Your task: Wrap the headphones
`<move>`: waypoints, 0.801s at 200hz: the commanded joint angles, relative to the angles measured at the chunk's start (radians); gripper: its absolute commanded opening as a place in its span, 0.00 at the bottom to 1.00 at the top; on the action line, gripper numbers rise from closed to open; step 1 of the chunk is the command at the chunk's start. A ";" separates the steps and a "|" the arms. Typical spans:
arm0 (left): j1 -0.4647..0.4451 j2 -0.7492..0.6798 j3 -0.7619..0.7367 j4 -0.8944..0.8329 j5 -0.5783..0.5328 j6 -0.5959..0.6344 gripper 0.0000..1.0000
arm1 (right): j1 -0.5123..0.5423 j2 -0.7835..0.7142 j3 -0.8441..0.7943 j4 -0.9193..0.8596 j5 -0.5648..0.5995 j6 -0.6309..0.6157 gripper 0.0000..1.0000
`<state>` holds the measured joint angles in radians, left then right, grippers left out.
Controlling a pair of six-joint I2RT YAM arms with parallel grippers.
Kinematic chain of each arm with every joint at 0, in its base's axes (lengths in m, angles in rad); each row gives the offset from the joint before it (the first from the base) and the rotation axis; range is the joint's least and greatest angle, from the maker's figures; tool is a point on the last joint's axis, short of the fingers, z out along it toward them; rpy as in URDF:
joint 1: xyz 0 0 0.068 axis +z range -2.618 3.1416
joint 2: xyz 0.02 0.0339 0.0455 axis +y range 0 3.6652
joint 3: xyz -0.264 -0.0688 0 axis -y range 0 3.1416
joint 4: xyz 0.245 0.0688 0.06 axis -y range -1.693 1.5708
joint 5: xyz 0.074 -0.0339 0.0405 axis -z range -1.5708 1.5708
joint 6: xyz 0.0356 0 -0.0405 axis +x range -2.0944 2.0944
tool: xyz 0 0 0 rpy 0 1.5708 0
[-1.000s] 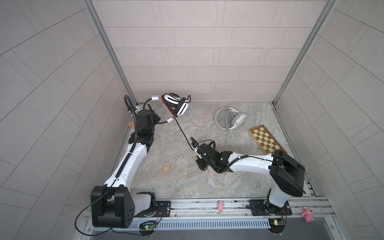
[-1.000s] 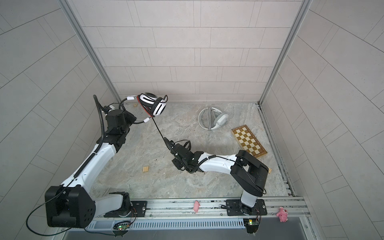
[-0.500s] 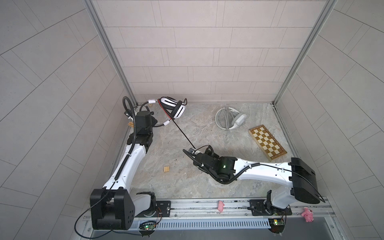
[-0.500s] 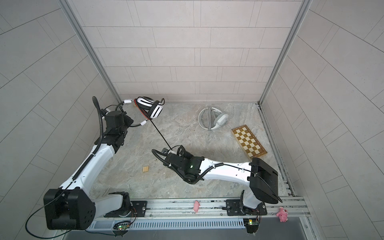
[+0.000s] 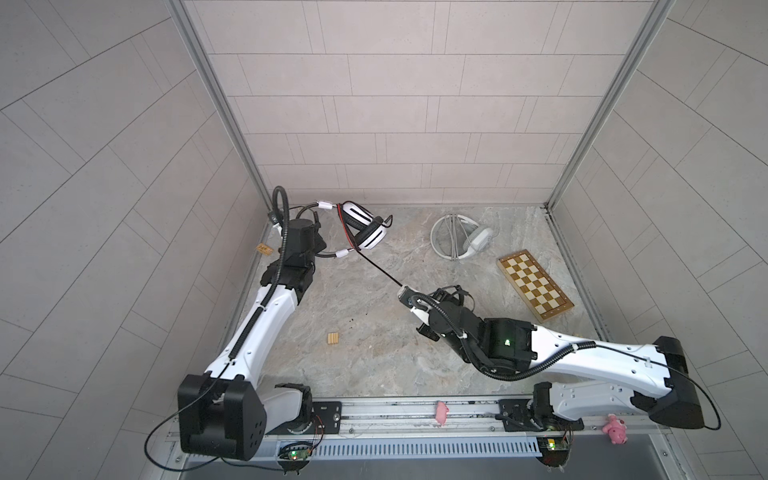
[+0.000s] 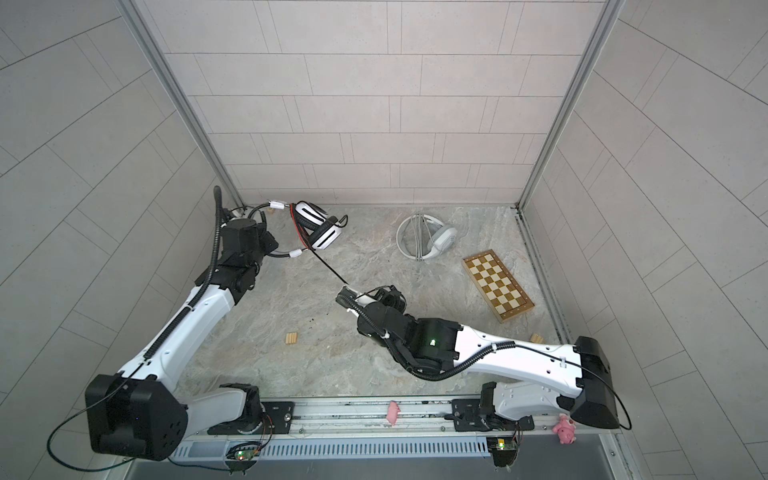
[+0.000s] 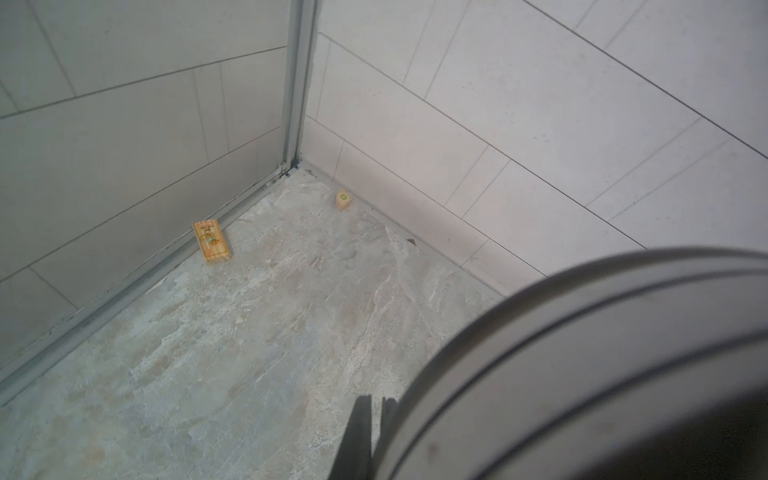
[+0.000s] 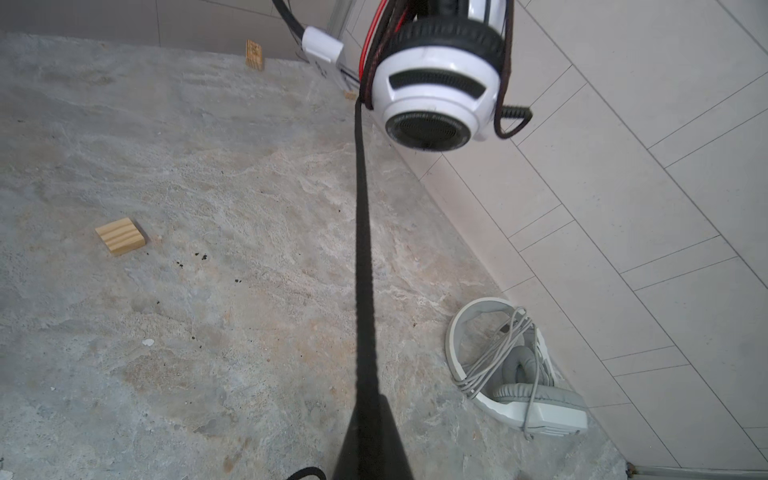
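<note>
The white headphones (image 5: 365, 227) with black-striped cups hang above the back left of the table. My left gripper (image 5: 316, 239) is shut on their headband (image 7: 582, 353), which fills the left wrist view beside the dark fingertips (image 7: 360, 415). Their black cable (image 5: 376, 268) runs taut from the cups down to my right gripper (image 5: 405, 293), which is shut on it near the middle of the table. In the right wrist view the cable (image 8: 362, 249) leads straight up to a cup (image 8: 436, 91). The pale-grey headphones (image 5: 459, 237) lie at the back with whitish cord wound round them.
A chessboard (image 5: 536, 291) lies at the right by the wall. A small wooden block (image 5: 333, 338) sits left of centre, and another block (image 7: 211, 241) lies along the left wall. Two pink toys (image 5: 441, 412) rest on the front rail.
My right arm has swung lower and out to the right, its gripper shifting slightly right with the cable. The white headphones have turned and dropped a little in the left gripper.
</note>
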<state>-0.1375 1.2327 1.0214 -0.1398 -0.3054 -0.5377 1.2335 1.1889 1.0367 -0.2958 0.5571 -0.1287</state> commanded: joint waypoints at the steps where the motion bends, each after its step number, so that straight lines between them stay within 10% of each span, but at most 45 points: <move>1: -0.054 0.000 0.073 0.066 -0.116 0.119 0.00 | 0.011 -0.058 0.045 0.001 0.011 -0.056 0.01; 160: -0.361 0.102 0.167 0.025 -0.138 0.508 0.00 | -0.044 -0.233 0.004 0.056 0.082 -0.065 0.01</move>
<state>-0.4759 1.3251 1.1347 -0.1455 -0.4267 -0.1040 1.2083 0.9943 1.0492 -0.2943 0.6117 -0.1925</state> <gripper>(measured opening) 0.074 0.048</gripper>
